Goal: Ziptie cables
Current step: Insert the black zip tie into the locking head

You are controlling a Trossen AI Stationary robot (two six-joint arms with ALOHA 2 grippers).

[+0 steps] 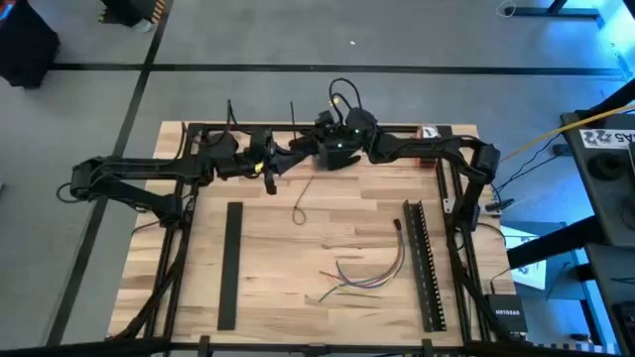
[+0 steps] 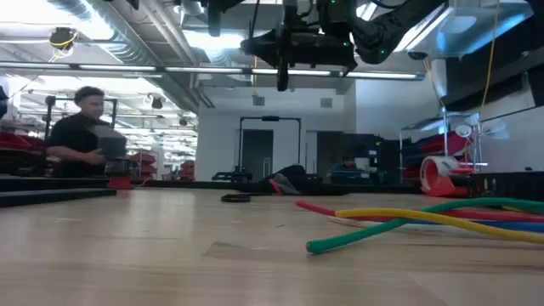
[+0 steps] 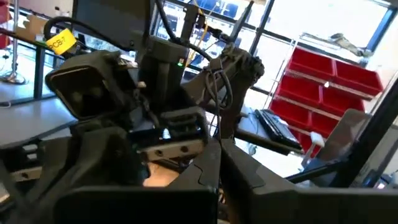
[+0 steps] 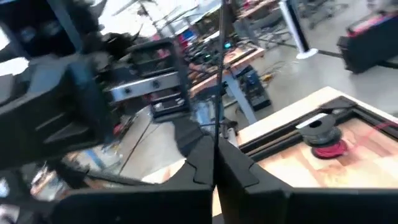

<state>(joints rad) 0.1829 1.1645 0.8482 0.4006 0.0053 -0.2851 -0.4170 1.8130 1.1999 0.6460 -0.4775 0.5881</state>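
Both grippers raised at table's far edge, tips together. Left gripper (image 1: pixel 281 164) and right gripper (image 1: pixel 304 146): jaws closed on thin strips. Cables (image 1: pixel 359 275) lie loose near front.

In the high view, the fingertips of the left gripper (image 1: pixel 283 162) and right gripper (image 1: pixel 303 151) are too small to be resolved where the two meet at top centre. In the low view, both arms are cut off by the top edge, and the cables (image 2: pixel 425 219) are cut off at the right edge. The right wrist view is blurred in part.
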